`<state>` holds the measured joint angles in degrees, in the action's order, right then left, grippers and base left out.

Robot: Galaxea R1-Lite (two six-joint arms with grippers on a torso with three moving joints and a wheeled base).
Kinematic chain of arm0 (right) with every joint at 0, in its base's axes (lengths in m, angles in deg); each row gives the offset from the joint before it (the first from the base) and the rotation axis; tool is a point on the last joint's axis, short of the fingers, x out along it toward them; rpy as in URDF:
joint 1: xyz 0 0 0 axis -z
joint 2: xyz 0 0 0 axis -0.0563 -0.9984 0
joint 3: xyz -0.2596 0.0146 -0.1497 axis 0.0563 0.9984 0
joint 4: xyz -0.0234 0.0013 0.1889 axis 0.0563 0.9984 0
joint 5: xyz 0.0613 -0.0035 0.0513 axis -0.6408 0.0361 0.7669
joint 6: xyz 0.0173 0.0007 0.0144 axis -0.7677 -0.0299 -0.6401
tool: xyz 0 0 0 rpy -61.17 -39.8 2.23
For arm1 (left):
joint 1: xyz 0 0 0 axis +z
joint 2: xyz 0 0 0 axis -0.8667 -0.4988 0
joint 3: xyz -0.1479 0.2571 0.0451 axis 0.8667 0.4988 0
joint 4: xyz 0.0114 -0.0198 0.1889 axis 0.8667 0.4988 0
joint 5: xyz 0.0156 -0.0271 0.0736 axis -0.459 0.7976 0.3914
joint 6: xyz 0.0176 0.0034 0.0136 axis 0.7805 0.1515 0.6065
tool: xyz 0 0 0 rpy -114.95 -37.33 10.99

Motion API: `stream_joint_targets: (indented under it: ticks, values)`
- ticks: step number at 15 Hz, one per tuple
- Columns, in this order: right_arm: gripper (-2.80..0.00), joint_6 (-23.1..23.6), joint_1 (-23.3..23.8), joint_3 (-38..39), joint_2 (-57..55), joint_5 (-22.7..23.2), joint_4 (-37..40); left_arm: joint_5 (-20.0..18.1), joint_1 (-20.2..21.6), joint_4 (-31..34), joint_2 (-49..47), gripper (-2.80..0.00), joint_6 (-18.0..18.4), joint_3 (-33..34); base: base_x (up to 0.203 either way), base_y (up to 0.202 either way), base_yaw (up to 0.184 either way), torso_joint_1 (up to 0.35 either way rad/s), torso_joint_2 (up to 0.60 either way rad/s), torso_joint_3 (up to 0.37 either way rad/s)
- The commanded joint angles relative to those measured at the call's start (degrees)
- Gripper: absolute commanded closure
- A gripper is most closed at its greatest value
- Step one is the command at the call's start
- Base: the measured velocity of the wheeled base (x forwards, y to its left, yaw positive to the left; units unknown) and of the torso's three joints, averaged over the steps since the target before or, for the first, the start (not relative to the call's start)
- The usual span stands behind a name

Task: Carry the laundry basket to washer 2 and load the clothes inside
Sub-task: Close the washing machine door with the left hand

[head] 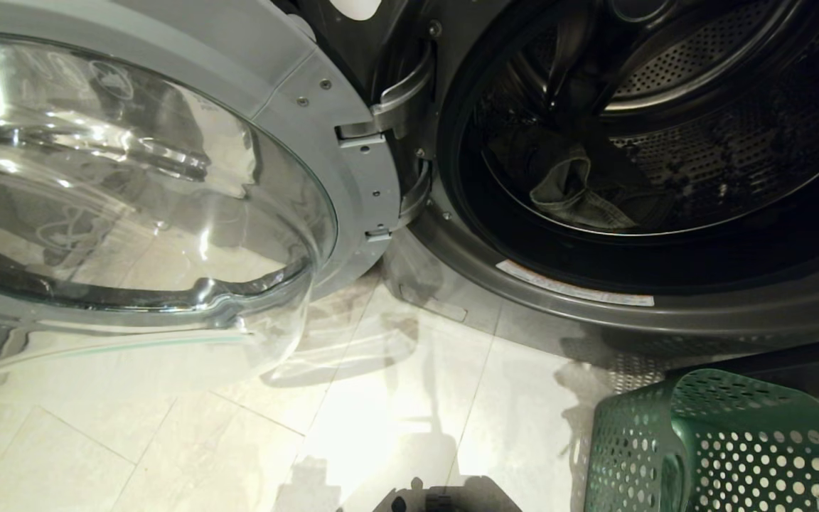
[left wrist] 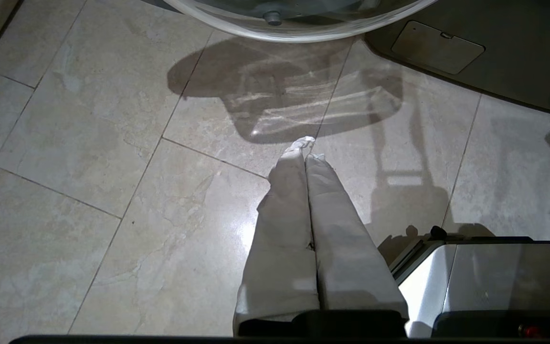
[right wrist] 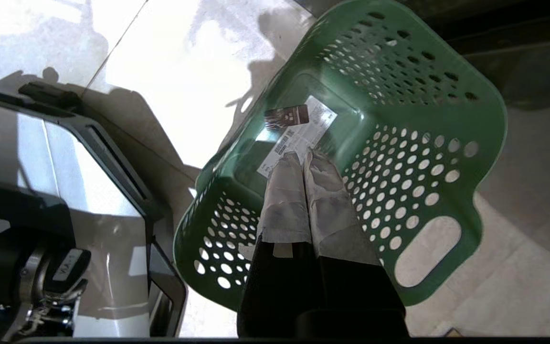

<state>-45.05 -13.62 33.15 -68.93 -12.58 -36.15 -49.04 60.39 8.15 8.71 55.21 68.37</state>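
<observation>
With its fingers pressed together on nothing, the right gripper (right wrist: 303,155) is held above the emptied laundry basket (right wrist: 399,157); the left gripper (left wrist: 306,145), likewise closed, is parked over floor. Denim clothes (head: 580,195) are seen inside the washer drum (head: 701,121), so loading is judged finished; the washer door (head: 132,185) is left open.

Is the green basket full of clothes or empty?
Empty. The right wrist view looks straight into the laundry basket: only its bare base with a white sticker shows, no clothes.
</observation>
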Motion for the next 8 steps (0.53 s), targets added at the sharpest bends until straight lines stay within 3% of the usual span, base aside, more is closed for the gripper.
stream_joint_targets:
  ticks: [1,3,8]
  values:
    - [0.0,3.42,6.38,8.97,7.25,3.94,-5.48,0.0,0.05,-0.03,0.01,0.0,0.02,0.09,0.0,0.0,0.0,0.0,0.0,0.0]
    - [0.0,5.31,9.62,10.59,12.16,7.65,-4.32,0.0,-0.03,-0.01,0.01,0.0,0.02,0.09,0.0,0.0,0.0,0.0,0.0,0.0]
    - [0.0,6.45,10.37,9.97,24.35,10.14,1.29,0.0,0.05,0.03,0.01,0.0,0.02,0.09,0.0,0.0,0.0,0.0,0.0,0.0]
